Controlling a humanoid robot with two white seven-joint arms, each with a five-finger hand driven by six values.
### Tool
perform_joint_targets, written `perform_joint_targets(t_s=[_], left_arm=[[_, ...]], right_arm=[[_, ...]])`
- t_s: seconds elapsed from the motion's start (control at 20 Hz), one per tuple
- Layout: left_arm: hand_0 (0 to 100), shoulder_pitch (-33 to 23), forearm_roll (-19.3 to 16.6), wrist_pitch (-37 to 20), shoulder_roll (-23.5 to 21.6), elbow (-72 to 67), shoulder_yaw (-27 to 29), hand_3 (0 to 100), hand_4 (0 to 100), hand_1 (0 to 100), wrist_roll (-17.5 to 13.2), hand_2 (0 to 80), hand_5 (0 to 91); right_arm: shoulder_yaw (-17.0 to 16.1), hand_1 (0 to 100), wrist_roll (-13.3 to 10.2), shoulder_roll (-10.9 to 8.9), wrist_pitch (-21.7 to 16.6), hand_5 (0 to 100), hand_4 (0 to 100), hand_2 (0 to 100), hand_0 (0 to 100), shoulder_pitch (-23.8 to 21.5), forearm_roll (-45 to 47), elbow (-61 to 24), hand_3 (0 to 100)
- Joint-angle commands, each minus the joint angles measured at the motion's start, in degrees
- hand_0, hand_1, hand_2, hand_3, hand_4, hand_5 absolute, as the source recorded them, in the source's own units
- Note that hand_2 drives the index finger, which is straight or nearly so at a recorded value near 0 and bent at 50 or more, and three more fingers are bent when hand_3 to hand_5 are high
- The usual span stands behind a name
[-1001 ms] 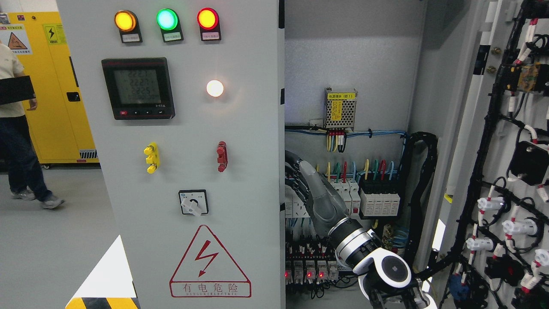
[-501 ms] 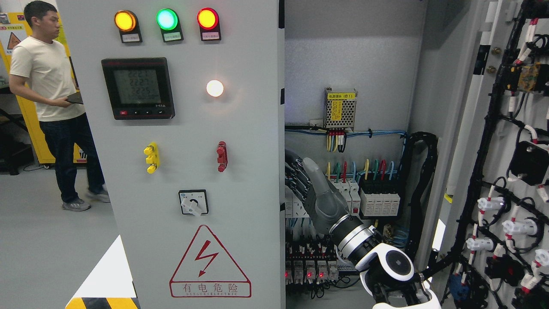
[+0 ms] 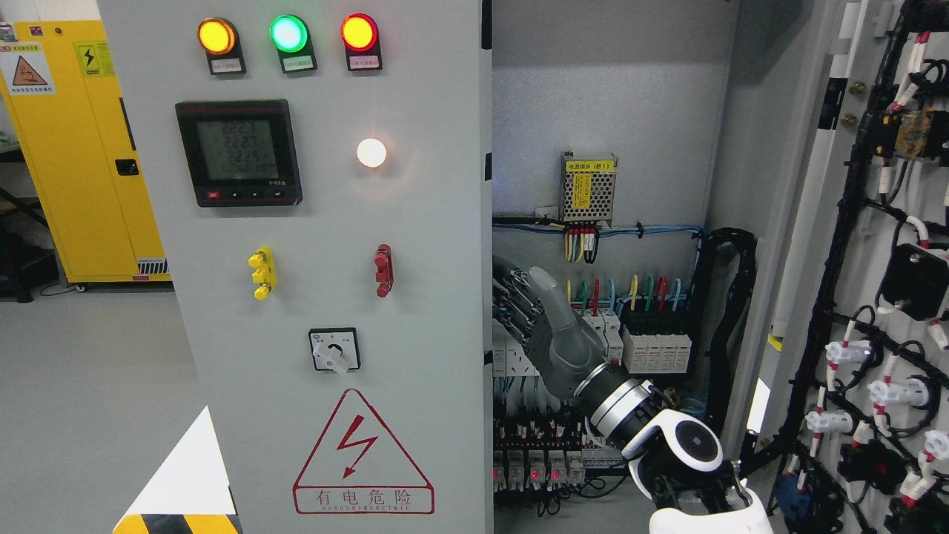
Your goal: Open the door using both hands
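The cabinet's left door (image 3: 415, 222) is a grey panel with three lamps, a meter and a rotary switch; it faces me and covers the left half. The right door (image 3: 890, 222) stands swung out at the right, its wired inner face showing. My right hand (image 3: 515, 285) reaches up from the lower right into the cabinet opening. Its dark fingers (image 3: 511, 304) lie stretched out close beside the left door's right edge, holding nothing. Whether they touch the edge I cannot tell. The left arm does not show.
Inside the open cabinet (image 3: 608, 111) are a small power supply (image 3: 588, 188), a row of breakers (image 3: 656, 348) and coloured wires right behind my hand. A yellow storage cabinet (image 3: 81, 148) stands at the far left on grey floor.
My right hand and forearm have drifted slightly right and up, the fingers still beside the left door's edge. The person seen at the far left has gone out of view.
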State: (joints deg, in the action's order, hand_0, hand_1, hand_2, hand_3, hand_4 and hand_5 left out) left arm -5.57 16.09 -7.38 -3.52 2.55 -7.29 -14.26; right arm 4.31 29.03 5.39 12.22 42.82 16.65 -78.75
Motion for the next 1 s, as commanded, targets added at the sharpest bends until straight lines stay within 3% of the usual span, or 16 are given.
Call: perform_joint_targets(t_s=[0.0,0.1,0.25,0.65,0.8,0.95], left_arm=[[26,-0.1,0.0,0.0,0.0,0.0,0.0,0,0,2,0.0,0.0,0.0],[26,0.0,0.0,0.0,0.0,0.0,0.0,0,0,2,0.0,0.0,0.0],[26,0.0,0.0,0.0,0.0,0.0,0.0,0,0,2,0.0,0.0,0.0],[26,0.0,0.0,0.0,0.1,0.0,0.0,0,0,2,0.0,0.0,0.0],[26,-0.1,0.0,0.0,0.1,0.0,0.0,0,0,2,0.0,0.0,0.0],[26,0.0,0.0,0.0,0.1,0.0,0.0,0,0,2,0.0,0.0,0.0]], right_arm=[[-1.0,6,1.5,-0.29,0.0,0,0,0,21,0.4,0.2,1.8,0],[-1.0,6,2.9,-0.29,0.4,0,0,0,21,0.4,0.1,1.8,0],[-1.1,7,3.1,-0.20,2.0,0,0,0,21,0.4,0.2,1.8,0],[-1.2,7,3.5,-0.12,2.1,0,0,0,21,1.8,0.3,1.9,0],[-1.1,7,5.9,-0.12,2.1,0,0,0,21,1.9,0.2,1.8,0],[-1.2,7,6.1,-0.12,2.1,0,0,0,21,1.9,0.3,1.5,0]])
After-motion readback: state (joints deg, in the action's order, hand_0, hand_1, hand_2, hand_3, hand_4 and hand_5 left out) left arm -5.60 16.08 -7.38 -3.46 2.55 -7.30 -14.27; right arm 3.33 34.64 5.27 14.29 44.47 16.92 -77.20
